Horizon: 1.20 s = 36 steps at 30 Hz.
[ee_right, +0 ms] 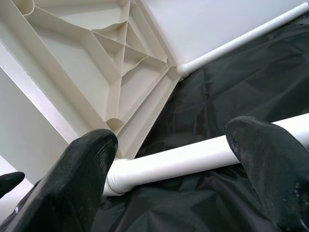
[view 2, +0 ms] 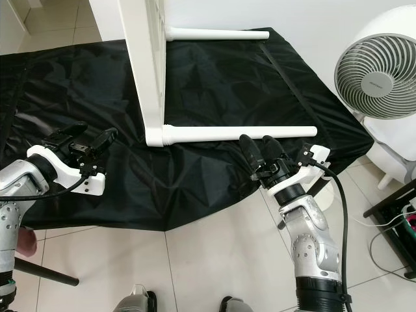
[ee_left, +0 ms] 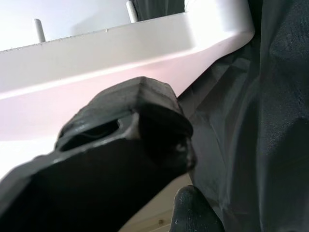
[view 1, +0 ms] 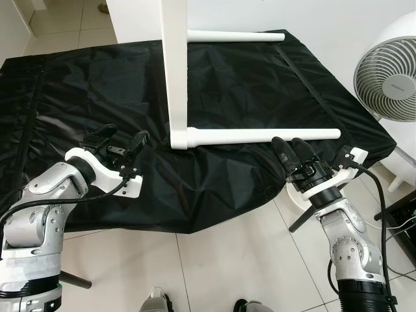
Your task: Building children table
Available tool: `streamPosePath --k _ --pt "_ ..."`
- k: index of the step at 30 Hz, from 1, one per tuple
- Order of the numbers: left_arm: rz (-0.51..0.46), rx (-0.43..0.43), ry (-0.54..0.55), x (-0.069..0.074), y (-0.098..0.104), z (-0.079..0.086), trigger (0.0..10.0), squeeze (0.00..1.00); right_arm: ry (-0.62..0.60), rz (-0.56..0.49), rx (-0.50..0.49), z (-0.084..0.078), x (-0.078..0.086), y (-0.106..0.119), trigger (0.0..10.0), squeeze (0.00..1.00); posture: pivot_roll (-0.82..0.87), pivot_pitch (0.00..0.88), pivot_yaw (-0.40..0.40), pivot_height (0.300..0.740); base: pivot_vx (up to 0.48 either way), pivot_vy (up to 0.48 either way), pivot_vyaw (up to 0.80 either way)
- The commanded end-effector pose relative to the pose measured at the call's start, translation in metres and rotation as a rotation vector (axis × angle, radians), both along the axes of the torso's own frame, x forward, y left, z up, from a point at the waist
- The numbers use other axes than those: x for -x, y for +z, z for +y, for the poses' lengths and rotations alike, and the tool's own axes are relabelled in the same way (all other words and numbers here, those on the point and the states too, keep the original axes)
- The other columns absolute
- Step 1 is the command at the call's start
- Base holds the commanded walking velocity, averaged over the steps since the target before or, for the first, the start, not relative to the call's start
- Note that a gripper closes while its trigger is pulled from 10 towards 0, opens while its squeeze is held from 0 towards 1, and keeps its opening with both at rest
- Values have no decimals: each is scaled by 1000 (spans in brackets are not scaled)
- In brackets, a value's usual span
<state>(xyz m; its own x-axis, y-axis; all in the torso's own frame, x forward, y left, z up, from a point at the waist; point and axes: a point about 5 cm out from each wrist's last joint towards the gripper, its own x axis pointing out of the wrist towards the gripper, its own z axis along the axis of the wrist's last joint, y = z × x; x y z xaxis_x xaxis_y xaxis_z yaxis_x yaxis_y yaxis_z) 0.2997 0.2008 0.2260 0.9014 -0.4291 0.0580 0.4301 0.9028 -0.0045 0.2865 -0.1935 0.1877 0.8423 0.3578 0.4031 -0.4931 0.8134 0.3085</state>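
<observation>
At the bottom of the frame I have both arms raised over the near edge of the black sheet (view 1: 221, 97) spread over the work table. My right gripper (view 1: 291, 152) sits lower right, its two fingers spread apart and empty, aimed at the near table leg (view 1: 266, 135) from just short of it; I'd say I parked it there to line up a grasp on that leg. The right wrist view confirms it: the leg runs between the two fingertips (ee_right: 82, 159) without either touching it.

My left gripper (view 1: 122, 142) is at lower left, fingers also spread with nothing between them, pointed toward the tabletop's edge; the left wrist view shows that white edge close ahead.

Further up, in the centre, the white tabletop (view 1: 174, 71) stands on its side on the sheet, presumably so the legs can be reached. Two legs are already in their sockets, the second leg (view 1: 234, 36) lying across the upper middle. Two sockets look still unfilled, though I can't see them well.

No containers here. A white fan (view 1: 388, 78) stands at the right edge.
</observation>
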Motion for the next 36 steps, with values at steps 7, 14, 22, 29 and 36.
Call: streamPosePath --k 7,14,22,29,36 --pt "10 -16 5 2 -2 2 10000 0 -11 6 6 -3 1 -2 10000 0 125 131 8 740 0 0 0" --pt "9 -11 10 2 -2 2 10000 0 -18 5 8 -5 1 -2 10000 0 121 133 6 740 0 0 0" --pt "12 -8 10 3 -3 1 10000 0 -18 7 10 -6 2 -2 10000 0 118 132 3 740 0 0 0" --pt "17 -3 8 3 -7 -1 10000 0 -18 6 13 -7 2 -2 10000 0 114 128 0 740 0 0 0" --pt "18 -1 5 4 -8 -2 10000 0 -17 6 14 -7 2 -1 10000 0 114 126 -1 740 0 0 0"
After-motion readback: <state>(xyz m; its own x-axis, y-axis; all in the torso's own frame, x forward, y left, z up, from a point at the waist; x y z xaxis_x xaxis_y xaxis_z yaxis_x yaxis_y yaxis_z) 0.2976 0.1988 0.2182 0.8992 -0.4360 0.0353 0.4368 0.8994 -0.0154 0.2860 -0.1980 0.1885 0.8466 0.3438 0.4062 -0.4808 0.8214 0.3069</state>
